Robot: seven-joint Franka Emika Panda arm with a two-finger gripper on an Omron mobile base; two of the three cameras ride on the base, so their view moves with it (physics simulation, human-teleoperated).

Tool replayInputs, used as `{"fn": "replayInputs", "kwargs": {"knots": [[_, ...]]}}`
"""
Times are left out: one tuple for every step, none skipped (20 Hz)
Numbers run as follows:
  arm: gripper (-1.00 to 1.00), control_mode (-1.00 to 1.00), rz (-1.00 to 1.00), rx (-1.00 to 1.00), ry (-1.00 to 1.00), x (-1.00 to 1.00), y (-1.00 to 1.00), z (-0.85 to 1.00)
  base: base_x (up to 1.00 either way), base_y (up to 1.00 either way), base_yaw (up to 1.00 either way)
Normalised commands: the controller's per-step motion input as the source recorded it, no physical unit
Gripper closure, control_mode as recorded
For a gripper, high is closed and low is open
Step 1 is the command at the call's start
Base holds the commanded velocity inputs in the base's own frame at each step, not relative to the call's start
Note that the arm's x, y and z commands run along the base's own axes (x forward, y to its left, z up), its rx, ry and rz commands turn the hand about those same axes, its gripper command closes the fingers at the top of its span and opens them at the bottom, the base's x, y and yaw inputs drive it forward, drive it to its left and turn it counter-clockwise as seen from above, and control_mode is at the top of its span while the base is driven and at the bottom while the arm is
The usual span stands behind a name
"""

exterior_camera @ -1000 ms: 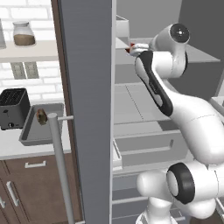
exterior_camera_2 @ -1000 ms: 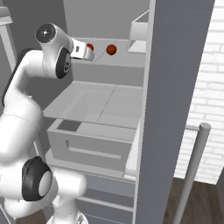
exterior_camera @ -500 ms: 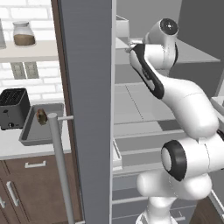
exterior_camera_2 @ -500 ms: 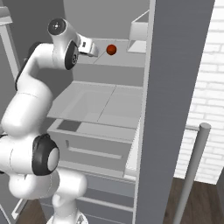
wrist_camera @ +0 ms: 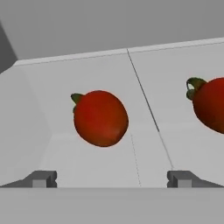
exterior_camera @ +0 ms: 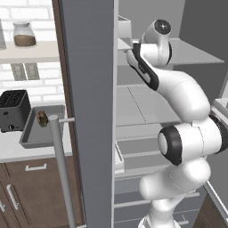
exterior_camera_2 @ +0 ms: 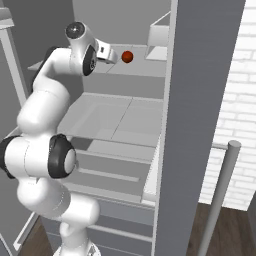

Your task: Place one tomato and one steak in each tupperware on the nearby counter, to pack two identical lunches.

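Two red tomatoes lie on the fridge's upper shelf (exterior_camera_2: 145, 67). One tomato (wrist_camera: 100, 118) sits straight ahead of my gripper (wrist_camera: 112, 179), a short way beyond the fingertips (wrist_camera: 41, 178). The other tomato (wrist_camera: 210, 105) is cut off at the right edge. From the right base view my gripper (exterior_camera_2: 114, 56) stands open just left of a tomato (exterior_camera_2: 127, 57), touching nothing. One grey tupperware (exterior_camera: 33, 136) rests on the counter (exterior_camera: 13, 149) with a small brown lump (exterior_camera: 42, 118) in it, perhaps a steak.
The open fridge door (exterior_camera: 89, 111) and its bar handle (exterior_camera: 62, 169) stand between the arm and the counter. A dark toaster (exterior_camera: 13, 111) sits left of the tupperware. A jar (exterior_camera: 24, 35) stands on the wall shelf. Lower fridge shelves and drawers (exterior_camera_2: 115, 150) lie below.
The arm has stretched further into the fridge and the hand has come closer to the tomato on the upper shelf. The jaws stay open.
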Motion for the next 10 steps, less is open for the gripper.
{"fn": "replayInputs", "kwargs": {"knots": [[-1.00,-1.00,0.00,0.00,0.00,0.51,0.09,-0.12,0.00,0.00,0.00],[-1.00,-1.00,0.00,0.00,0.02,0.49,0.11,-0.04,0.00,0.00,0.00],[-1.00,-1.00,0.00,0.00,0.06,0.49,0.14,0.00,0.00,0.00,0.00],[-1.00,-1.00,0.00,0.00,0.07,0.48,0.14,0.00,0.00,0.00,0.00],[-1.00,-1.00,0.00,0.00,0.09,0.50,0.12,0.00,0.00,0.00,0.00],[-1.00,-1.00,0.00,0.00,0.09,0.49,0.11,0.00,0.00,0.00,0.00],[-1.00,-1.00,0.00,0.00,0.08,0.49,0.11,0.00,0.00,0.00,0.00],[-1.00,-1.00,0.00,0.00,0.07,0.49,0.13,0.00,0.00,0.00,0.00],[-1.00,-1.00,0.00,0.00,0.07,0.49,0.11,0.00,0.00,0.00,0.00],[-1.00,-1.00,0.00,0.00,0.07,0.50,0.10,0.00,0.00,0.00,0.00]]}}
